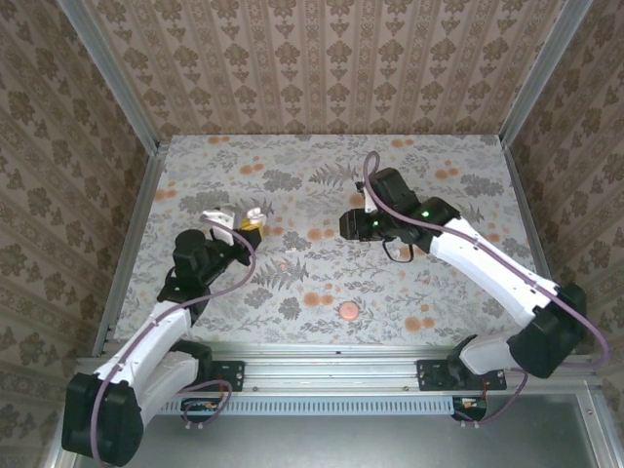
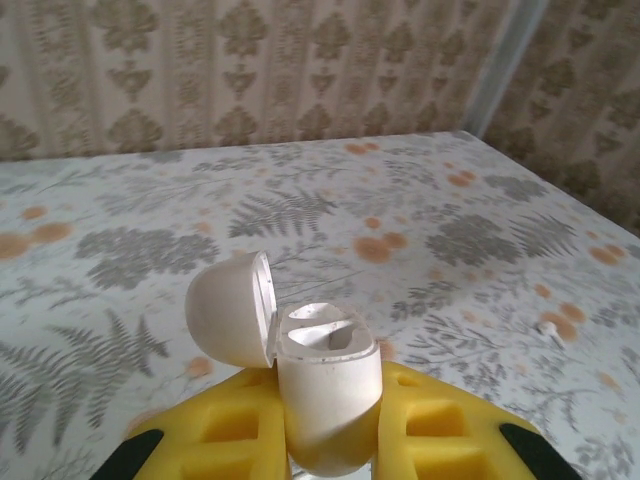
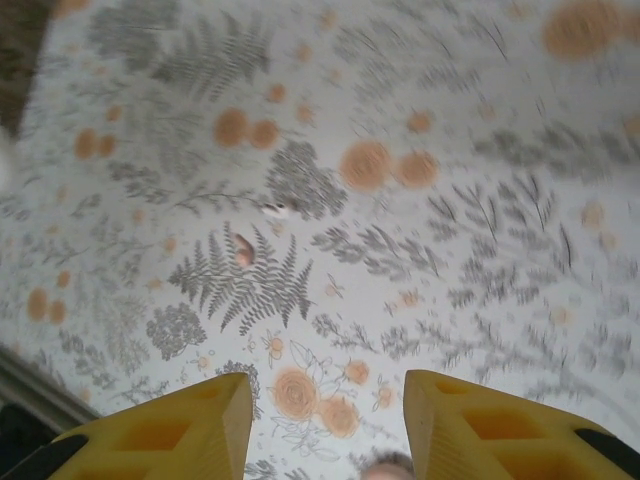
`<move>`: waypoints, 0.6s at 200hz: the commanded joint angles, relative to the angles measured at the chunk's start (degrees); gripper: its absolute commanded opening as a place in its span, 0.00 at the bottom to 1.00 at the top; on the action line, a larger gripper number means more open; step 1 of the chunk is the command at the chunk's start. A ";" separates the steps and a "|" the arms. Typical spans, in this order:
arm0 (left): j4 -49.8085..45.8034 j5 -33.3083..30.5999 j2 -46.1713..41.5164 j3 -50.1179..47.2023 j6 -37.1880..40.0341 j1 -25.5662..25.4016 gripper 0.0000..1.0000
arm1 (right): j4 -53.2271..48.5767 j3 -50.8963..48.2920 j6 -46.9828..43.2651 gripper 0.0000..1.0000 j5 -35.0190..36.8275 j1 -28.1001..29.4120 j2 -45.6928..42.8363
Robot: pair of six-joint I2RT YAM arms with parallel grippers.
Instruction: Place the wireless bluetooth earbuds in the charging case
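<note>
Floral cloth, grey ferns and orange blooms, covers the counter [image 1: 458,283], and patterned walls [image 1: 322,68] close it in on the far side, the left and the right, with metal posts in the corners. The middle of the counter lies free between the two arms.

The left pincer [image 1: 252,227] is raised off the cloth near the left side, its yellow fingers [image 2: 225,425] pinching the white charging case [image 2: 325,385] by its lower half; the lid is tipped back.

The right pincer [image 3: 325,400] hangs over the centre, jaws spread, gripping nothing and touching nothing. Beyond it on the cloth lies the tiny pinkish earbud [image 3: 243,250], with a small white bit [image 3: 275,211] near it. A round pink disc [image 1: 347,311] sits closer to the near edge.
</note>
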 commanded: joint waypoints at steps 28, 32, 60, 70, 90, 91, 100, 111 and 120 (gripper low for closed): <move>-9.53 -3.49 -0.99 2.17 -4.30 4.54 0.12 | -7.96 4.74 26.99 0.49 12.74 6.80 9.06; -10.58 -3.62 -1.02 2.52 -4.18 4.82 0.12 | -7.09 4.76 29.45 0.49 12.84 7.28 9.43; -15.00 -4.68 -2.39 3.04 -3.15 6.89 0.12 | -4.82 6.97 43.46 0.50 14.02 10.40 14.97; -15.84 -5.36 -2.71 2.92 -3.39 7.76 0.13 | -5.87 9.15 47.48 0.50 14.41 11.24 17.58; -16.59 -5.81 -2.43 2.66 -3.89 9.67 0.13 | -7.45 12.58 55.21 0.50 14.34 11.99 22.20; -16.64 -5.82 -2.42 2.64 -3.87 9.77 0.13 | -7.46 12.68 55.51 0.50 14.29 12.02 22.43; -16.77 -5.55 -2.13 2.37 -4.17 10.67 0.13 | -7.70 13.90 57.87 0.49 14.07 12.20 24.19; -16.45 -4.72 -1.82 2.03 -4.31 11.40 0.13 | -7.26 15.12 60.50 0.48 13.50 12.16 26.16; -15.98 -4.39 -1.74 1.72 -4.57 11.60 0.13 | -7.09 16.14 62.44 0.48 13.18 12.21 27.59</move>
